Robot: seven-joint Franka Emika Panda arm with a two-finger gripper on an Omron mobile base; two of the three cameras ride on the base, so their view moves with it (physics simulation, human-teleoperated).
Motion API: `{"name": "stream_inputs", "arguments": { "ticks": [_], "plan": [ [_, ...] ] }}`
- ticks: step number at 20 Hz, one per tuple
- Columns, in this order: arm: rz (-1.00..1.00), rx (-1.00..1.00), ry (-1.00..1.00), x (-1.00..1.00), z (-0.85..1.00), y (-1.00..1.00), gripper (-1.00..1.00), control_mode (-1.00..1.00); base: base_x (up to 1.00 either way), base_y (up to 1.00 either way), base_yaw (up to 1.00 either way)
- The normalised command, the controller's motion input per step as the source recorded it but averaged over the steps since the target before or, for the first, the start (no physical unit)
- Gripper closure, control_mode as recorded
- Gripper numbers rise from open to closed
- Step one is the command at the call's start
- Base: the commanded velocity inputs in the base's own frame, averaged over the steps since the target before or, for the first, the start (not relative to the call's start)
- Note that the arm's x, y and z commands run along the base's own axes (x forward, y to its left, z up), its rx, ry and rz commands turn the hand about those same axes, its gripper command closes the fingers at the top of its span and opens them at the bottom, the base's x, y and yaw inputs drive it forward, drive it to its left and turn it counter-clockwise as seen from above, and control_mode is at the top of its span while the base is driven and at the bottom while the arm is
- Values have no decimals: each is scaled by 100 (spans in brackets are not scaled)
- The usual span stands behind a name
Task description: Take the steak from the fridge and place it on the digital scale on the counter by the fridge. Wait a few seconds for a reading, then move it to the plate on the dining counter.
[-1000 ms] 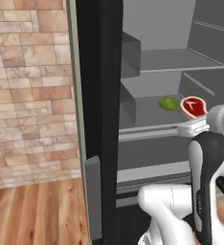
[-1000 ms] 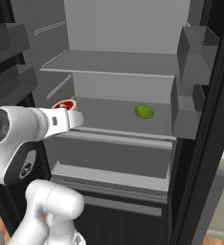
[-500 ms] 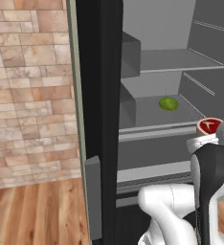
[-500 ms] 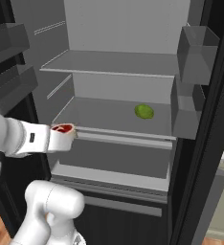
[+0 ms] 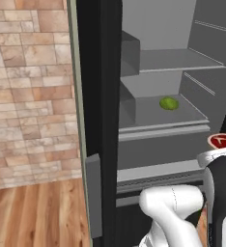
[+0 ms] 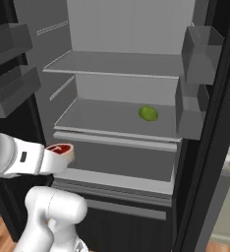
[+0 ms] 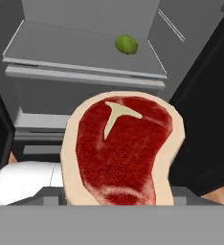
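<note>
The steak [image 7: 123, 148], a red slice with a tan rim and a white T mark, lies close against the hand camera and hides the fingertips. My gripper [image 6: 63, 156] is shut on it. The steak [image 6: 60, 148] hangs outside the fridge [image 6: 127, 29], below the level of the middle shelf and in front of the lower drawer, on the left side of the opening. In the left base view the steak [image 5: 221, 140] sits atop my wrist at the right edge, before the open fridge [image 5: 153, 29].
A green round fruit [image 6: 148, 113] rests on the middle shelf [image 6: 102, 120], also seen as the fruit [image 5: 168, 103] and the fruit [image 7: 126, 44]. Door bins [image 6: 193, 47] jut out at the right. The black fridge side [image 5: 100, 96] borders a brick wall [image 5: 28, 87] and wood floor [image 5: 37, 212].
My arm has drawn back and down with the steak, from the middle shelf's front edge to in front of the lower drawer. The green fruit has stayed put.
</note>
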Motion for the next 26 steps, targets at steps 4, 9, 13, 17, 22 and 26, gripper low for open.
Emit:
{"name": "stream_inputs", "arguments": {
  "ticks": [4, 9, 13, 17, 22, 26],
  "plan": [
    [0, 0, 0, 0, 0, 0, 100, 100, -93, 0, 0],
    [0, 0, 0, 0, 0, 0, 100, 100, -84, -1, -1],
    [0, 0, 0, 0, 0, 0, 100, 100, -36, -32, -18],
    [0, 0, 0, 0, 0, 0, 100, 100, -10, -47, -42],
    [0, 0, 0, 0, 0, 0, 100, 100, 0, -71, -55],
    [0, 0, 0, 0, 0, 0, 100, 100, -2, -77, -55]
  ]
}}
